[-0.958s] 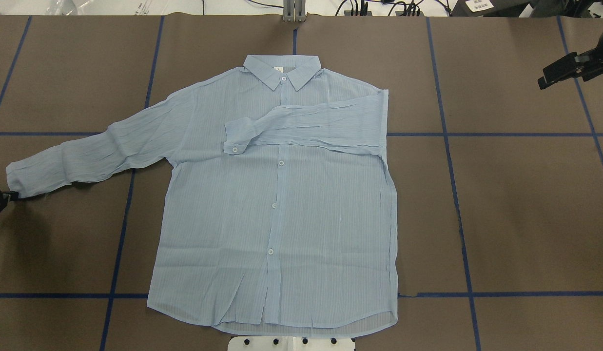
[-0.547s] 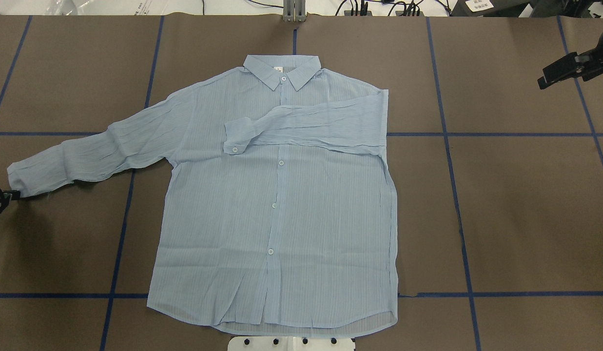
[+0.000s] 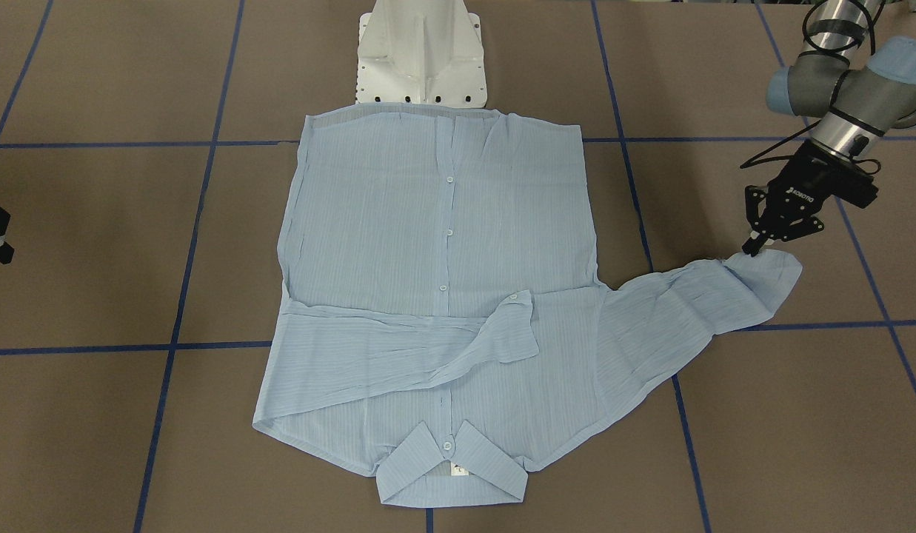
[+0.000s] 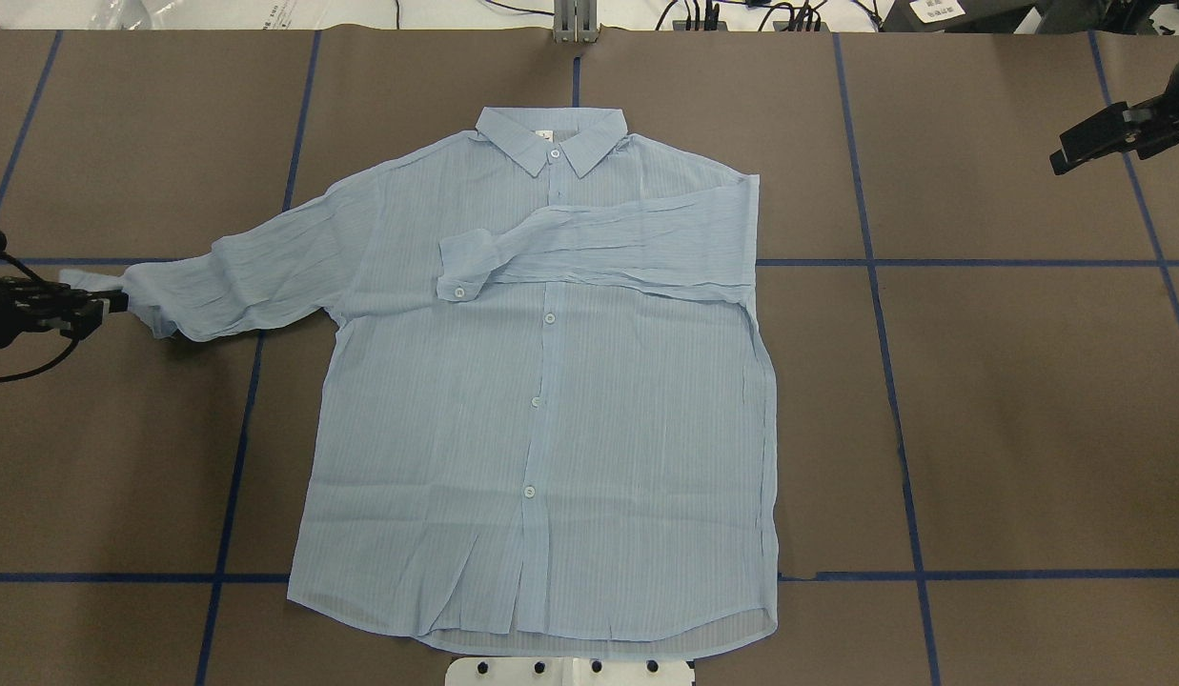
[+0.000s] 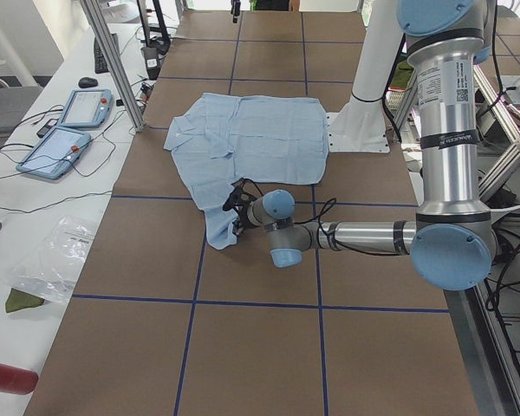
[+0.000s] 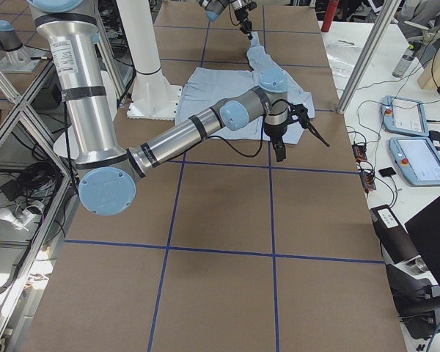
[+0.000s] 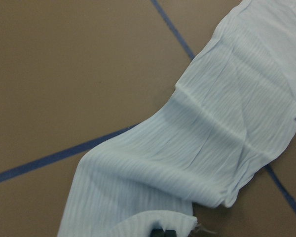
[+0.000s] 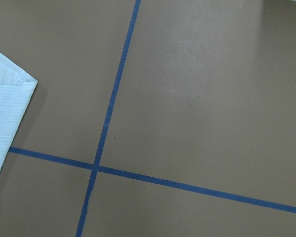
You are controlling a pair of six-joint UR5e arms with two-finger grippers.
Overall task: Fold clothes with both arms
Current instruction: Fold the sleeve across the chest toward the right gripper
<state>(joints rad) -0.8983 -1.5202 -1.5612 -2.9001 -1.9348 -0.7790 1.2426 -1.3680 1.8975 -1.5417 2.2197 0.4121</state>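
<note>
Left gripper (image 3: 754,248), clamped on the cuff (image 3: 772,270), has pulled it inward; lift higher, then lay the sleeve (image 4: 236,286) flat across the shirt (image 4: 551,429).

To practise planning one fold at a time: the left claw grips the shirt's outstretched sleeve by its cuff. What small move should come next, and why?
Probably carry the cuff across the chest. The left claw pinches the sleeve at its end, while the other sleeve already lies folded across the shirt.
</note>
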